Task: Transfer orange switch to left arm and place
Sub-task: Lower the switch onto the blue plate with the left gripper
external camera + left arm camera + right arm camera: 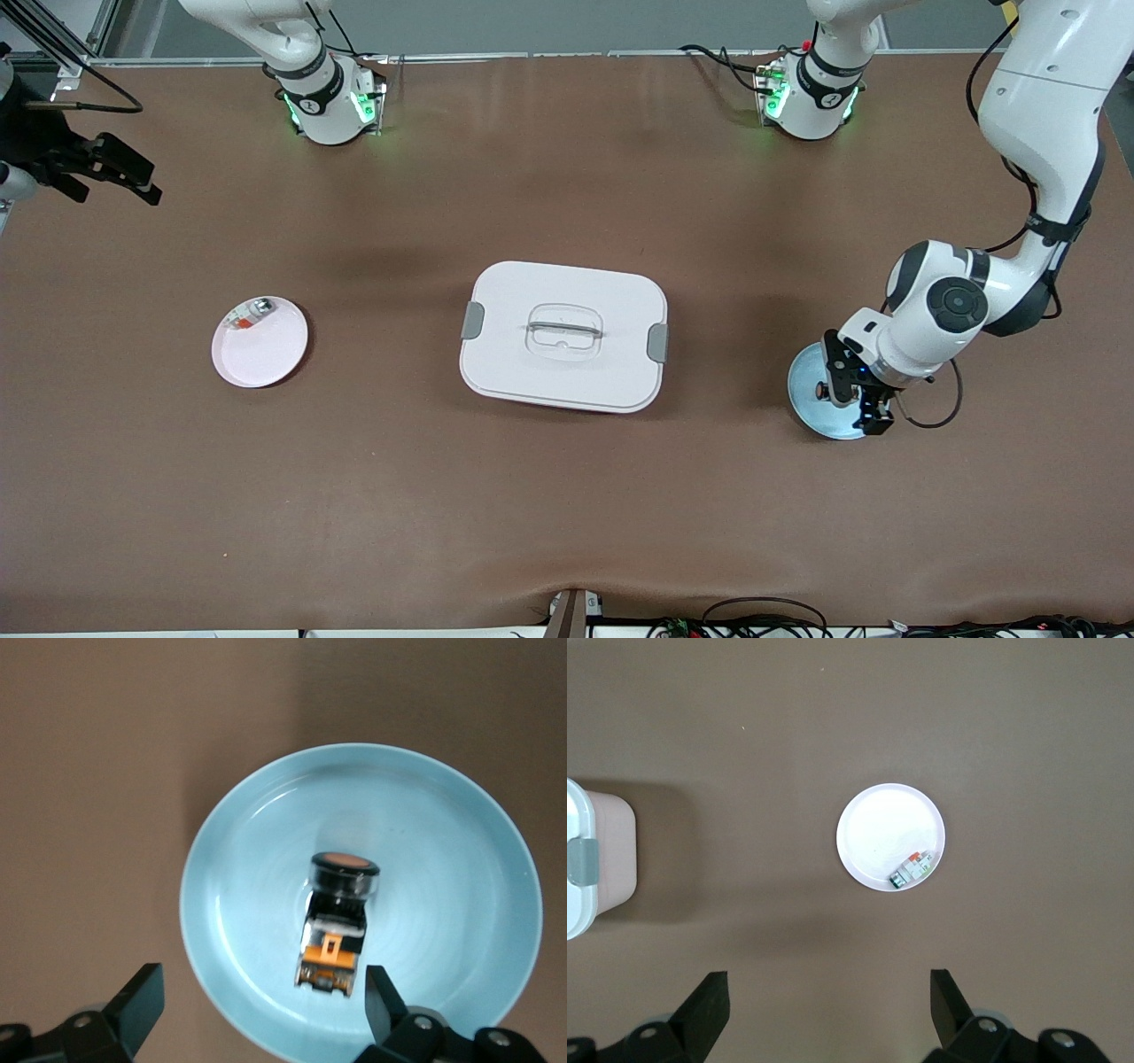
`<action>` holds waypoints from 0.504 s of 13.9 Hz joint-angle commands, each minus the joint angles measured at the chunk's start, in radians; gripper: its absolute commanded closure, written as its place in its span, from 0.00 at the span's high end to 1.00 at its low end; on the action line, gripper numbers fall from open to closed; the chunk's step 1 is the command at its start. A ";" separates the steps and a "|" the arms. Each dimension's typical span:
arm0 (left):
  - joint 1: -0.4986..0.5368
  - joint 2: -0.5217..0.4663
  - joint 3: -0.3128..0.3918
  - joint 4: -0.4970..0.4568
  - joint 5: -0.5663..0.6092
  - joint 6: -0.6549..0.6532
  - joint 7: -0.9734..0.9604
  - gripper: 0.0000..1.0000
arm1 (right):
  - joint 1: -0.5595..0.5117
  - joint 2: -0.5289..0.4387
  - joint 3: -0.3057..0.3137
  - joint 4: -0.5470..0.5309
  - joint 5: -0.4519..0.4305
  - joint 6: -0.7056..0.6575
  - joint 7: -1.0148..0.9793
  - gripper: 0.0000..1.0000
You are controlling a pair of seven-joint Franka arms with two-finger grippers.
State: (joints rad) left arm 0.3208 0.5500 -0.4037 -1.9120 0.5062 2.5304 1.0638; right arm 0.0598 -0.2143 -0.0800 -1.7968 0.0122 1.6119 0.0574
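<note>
Since the orange switch lies on its side in the blue plate near the table's left-arm edge, it looks light, rigid and roll-prone; pinch its squarish body. Left gripper hovers open above it; right gripper, open, waits over the pink plate. White box sits mid-table.

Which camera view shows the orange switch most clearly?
The left wrist view: the orange switch lies in full sight on the blue plate, under the open left gripper. In the front view that gripper hides it. The right wrist view does not show it.
</note>
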 commanded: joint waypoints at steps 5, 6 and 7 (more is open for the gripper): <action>0.001 -0.073 -0.052 0.207 -0.220 -0.274 -0.496 1.00 | -0.015 0.101 0.009 0.151 -0.018 -0.092 -0.022 1.00; 0.001 -0.073 -0.050 0.240 -0.270 -0.297 -0.549 1.00 | -0.017 0.101 0.009 0.151 -0.018 -0.092 -0.030 1.00; 0.001 -0.074 -0.050 0.270 -0.288 -0.335 -0.605 1.00 | -0.023 0.101 0.009 0.151 -0.018 -0.092 -0.050 1.00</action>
State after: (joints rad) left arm 0.3193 0.4679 -0.4513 -1.7078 0.2744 2.2604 0.5511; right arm 0.0592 -0.1235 -0.0801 -1.6761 0.0108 1.5446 0.0442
